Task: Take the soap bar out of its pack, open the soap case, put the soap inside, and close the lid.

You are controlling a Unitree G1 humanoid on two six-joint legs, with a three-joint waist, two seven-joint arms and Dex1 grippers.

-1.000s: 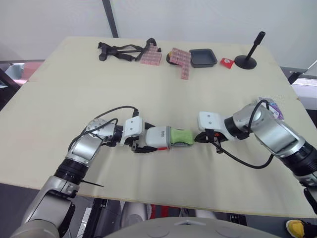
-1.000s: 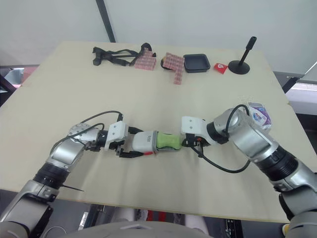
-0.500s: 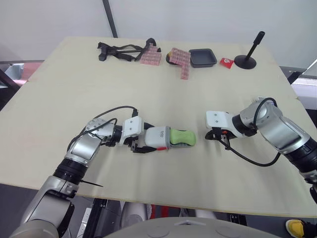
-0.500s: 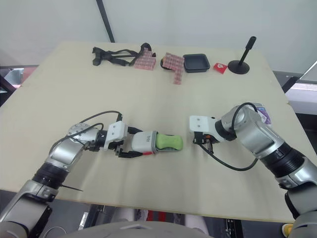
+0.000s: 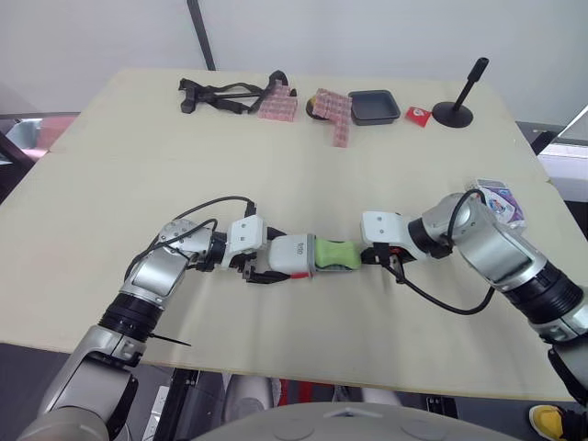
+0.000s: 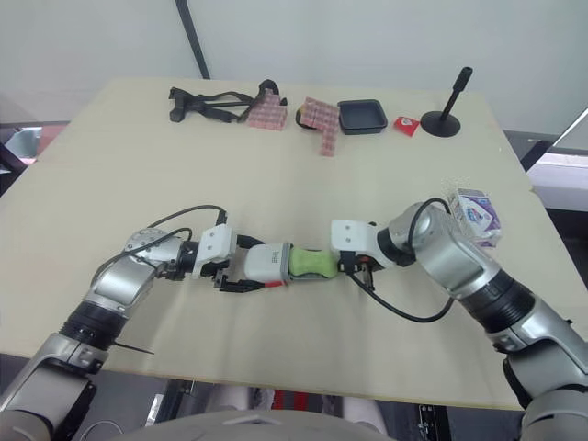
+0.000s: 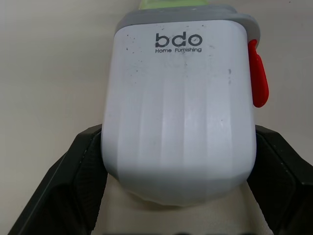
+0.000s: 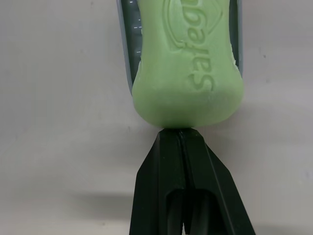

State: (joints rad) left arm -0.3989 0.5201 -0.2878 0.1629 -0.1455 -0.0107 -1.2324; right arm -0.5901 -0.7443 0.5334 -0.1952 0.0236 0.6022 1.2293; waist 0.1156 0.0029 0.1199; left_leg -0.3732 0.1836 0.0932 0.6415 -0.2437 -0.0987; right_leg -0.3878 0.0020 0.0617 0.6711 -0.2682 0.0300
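Observation:
The white soap case (image 5: 292, 254) with a red latch (image 7: 257, 73) lies on the table, and my left gripper (image 7: 178, 142), part open, holds its rounded end. A green soap bar (image 5: 335, 252) sticks halfway out of the case's other end, resting on the grey inner tray (image 8: 125, 49). My right gripper (image 8: 179, 132) is shut, with its joined tips pressed against the free end of the soap bar (image 8: 188, 73). The white and purple soap pack (image 5: 501, 197) lies by the table's right edge, behind my right arm.
Along the far edge sit a black strap assembly (image 5: 220, 94), pink checkered pieces (image 5: 333, 108), a black tray (image 5: 376, 107), a small red packet (image 5: 419, 115) and a black stand (image 5: 457, 112). Open beige tabletop (image 5: 184, 175) lies between these and my arms.
Half a second ago my right gripper stood away to the right of the soap. It has moved back left and now touches the soap's end. The left gripper and case stayed put.

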